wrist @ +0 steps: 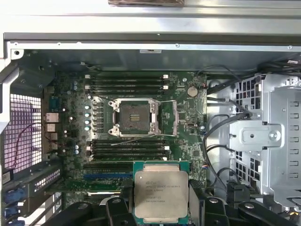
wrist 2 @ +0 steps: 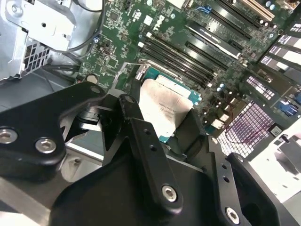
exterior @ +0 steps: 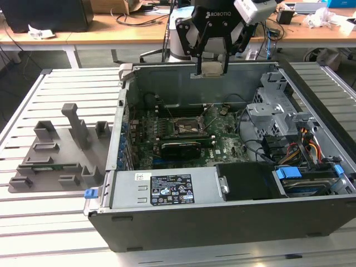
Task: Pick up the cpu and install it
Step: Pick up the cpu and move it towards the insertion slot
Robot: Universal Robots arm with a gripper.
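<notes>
Open computer case lying on a slatted metal table. Inside are a green motherboard, a long black expansion card, a labelled power supply along the near wall, and a metal drive cage at the exterior view's right. A grey holder tray with upright blocks sits beside the case, at the exterior view's left.

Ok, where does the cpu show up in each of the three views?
Exterior view: the cpu sits in the gripper, above the open case's far wall.
Second wrist view: clamped, with the motherboard behind it.
First wrist view: metal lid toward camera, apart from the empty socket.
Shared landmark: the green motherboard.
</notes>
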